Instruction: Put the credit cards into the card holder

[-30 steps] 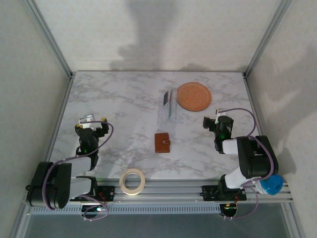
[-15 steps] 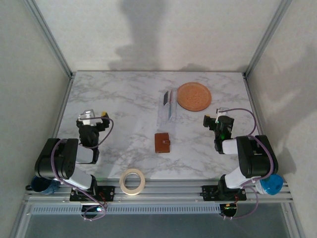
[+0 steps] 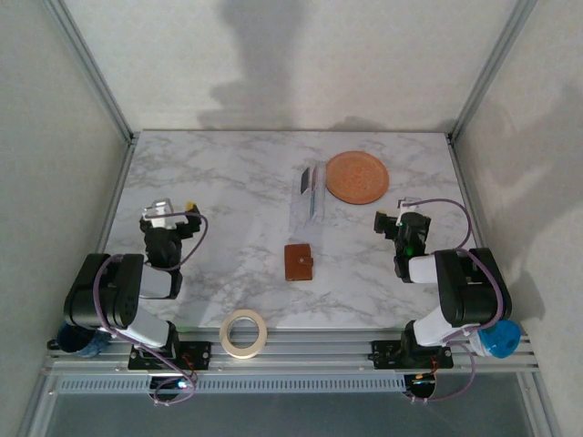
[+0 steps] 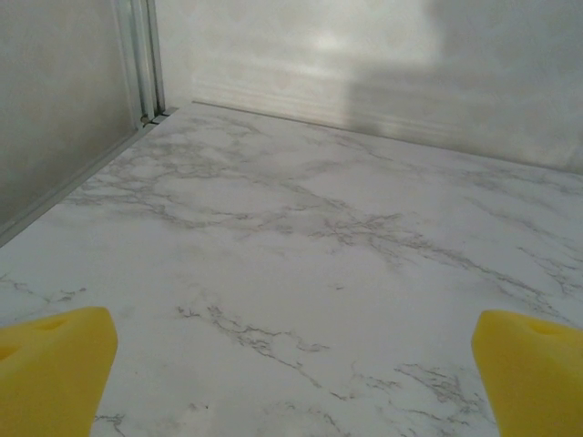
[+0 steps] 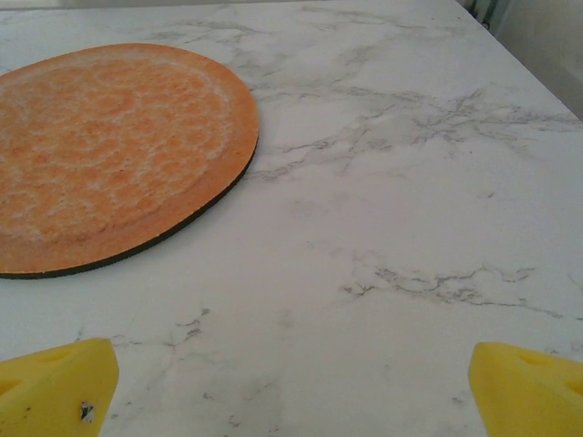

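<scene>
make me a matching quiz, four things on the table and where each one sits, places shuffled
1 card holder
2 round orange plate
3 tape roll
4 credit cards

a far back, right of centre
b front edge, left of centre
c middle
d just left of the plate

Pairs: 1-c, 2-a, 3-b, 4-d
</scene>
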`<state>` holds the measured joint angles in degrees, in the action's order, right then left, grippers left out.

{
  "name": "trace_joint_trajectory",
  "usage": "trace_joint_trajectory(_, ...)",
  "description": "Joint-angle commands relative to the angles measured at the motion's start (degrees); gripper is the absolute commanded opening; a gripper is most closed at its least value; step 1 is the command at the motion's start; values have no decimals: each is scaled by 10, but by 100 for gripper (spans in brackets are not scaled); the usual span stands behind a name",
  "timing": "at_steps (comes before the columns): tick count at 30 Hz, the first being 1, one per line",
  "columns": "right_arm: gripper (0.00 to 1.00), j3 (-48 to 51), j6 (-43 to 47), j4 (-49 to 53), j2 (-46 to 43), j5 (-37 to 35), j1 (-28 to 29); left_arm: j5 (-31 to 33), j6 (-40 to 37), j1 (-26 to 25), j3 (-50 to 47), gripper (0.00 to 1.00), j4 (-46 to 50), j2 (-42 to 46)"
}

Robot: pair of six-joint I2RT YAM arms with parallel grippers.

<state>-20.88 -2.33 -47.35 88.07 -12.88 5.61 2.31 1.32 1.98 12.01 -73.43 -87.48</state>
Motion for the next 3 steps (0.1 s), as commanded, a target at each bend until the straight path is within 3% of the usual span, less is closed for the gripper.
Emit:
trace_joint_trajectory(1,99,-12,-3,-11,-1,-12,0,-5,11,5,9,100,-1,-4)
trace_joint_trajectory(3,99,-11,-4,-12,-1,-12,0,-6,11,5,10,100,-2,-4)
